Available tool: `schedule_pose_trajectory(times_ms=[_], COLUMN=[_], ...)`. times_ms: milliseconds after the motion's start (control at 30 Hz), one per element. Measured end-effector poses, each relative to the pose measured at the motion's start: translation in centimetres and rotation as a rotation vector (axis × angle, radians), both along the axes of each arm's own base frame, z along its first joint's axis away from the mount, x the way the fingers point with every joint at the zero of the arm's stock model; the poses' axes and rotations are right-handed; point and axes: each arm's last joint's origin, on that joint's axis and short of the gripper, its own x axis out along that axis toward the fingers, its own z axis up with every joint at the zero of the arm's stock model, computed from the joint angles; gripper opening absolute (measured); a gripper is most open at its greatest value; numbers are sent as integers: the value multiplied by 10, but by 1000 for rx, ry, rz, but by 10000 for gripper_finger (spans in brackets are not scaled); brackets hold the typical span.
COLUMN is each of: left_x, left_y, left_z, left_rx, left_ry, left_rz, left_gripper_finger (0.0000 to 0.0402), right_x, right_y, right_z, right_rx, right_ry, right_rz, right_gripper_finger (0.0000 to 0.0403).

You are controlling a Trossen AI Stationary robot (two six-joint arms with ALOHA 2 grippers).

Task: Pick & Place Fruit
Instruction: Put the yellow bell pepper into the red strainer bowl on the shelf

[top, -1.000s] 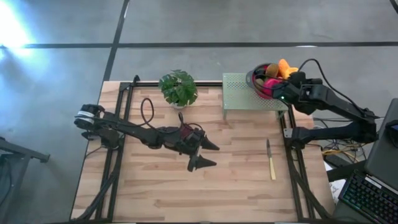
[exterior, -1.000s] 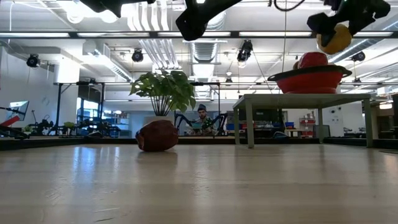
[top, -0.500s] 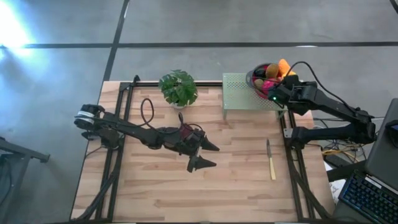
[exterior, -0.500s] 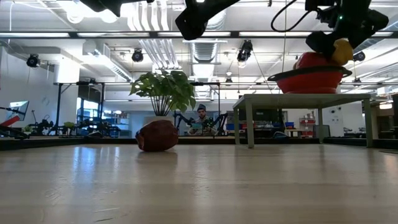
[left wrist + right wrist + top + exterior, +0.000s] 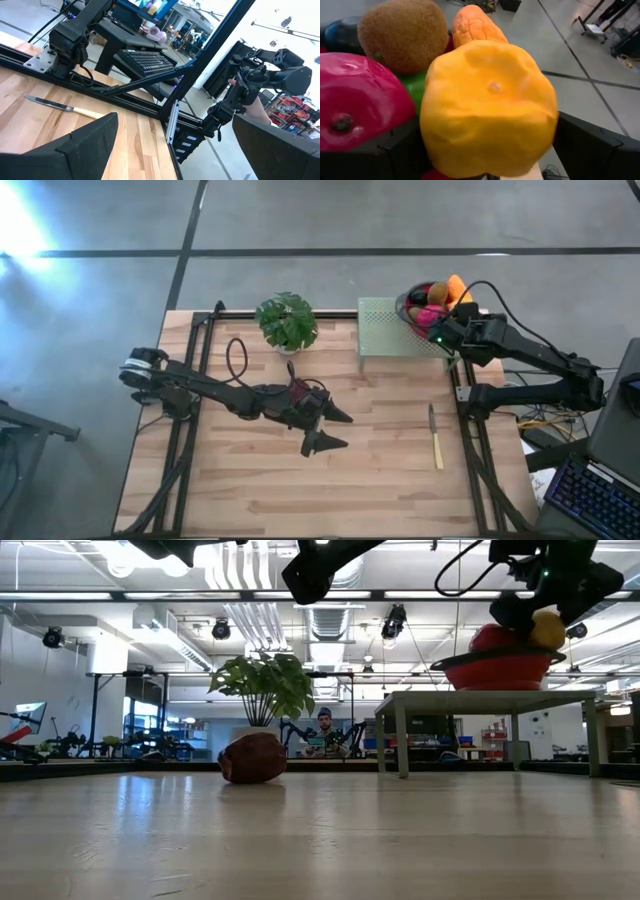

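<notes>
Over the red bowl (image 5: 497, 670) on the green stand (image 5: 385, 330) at the far right, my right gripper (image 5: 490, 155) is shut on a yellow fruit (image 5: 490, 100). The low view shows that fruit (image 5: 548, 628) at the bowl's rim height. Under it lie a maroon fruit (image 5: 355, 105), a brown fuzzy one (image 5: 402, 35), an orange one (image 5: 475, 25) and a green one (image 5: 415, 85). A brown-red fruit (image 5: 253, 757) rests on the table by the plant pot. My left gripper (image 5: 335, 430) hangs open over mid-table with nothing between its fingers. My right gripper has the yellow fruit's two opposite sides (image 5: 427, 130) between its two fingers. The fingers slant down at it from the table's right side. The fruit sits just above the pile in the bowl. Whether its underside rests on the pile, I cannot tell.
A leafy potted plant (image 5: 287, 322) stands at the far edge, left of the stand. A slim knife (image 5: 435, 442) lies on the wood near the right edge. Black frame rails (image 5: 470, 430) run along the table's sides. Bare wood (image 5: 250, 490) lies along the near side.
My right gripper has come down and a little toward the table's left with the yellow fruit. The fruit has sunk from above the bowl to its rim height among the other fruit.
</notes>
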Motion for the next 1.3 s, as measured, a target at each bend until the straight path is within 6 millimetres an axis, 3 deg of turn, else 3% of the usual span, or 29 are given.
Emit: schedule_pose_trajectory(times_ms=[467,933,1300], left_x=[0,0,0], left_y=[0,0,0], left_z=[0,0,0], left_rx=[0,-1,-1], left_ry=[0,-1,-1], left_rz=[0,0,0], left_gripper_finger=[399,399,399], right_x=[0,2,3], right_y=[0,-1,-2], right_z=[1,15,22], right_rx=[-1,-12,-27], right_ry=[16,33,28], right_rz=[11,57,73], right_gripper_finger=[337,382,384])
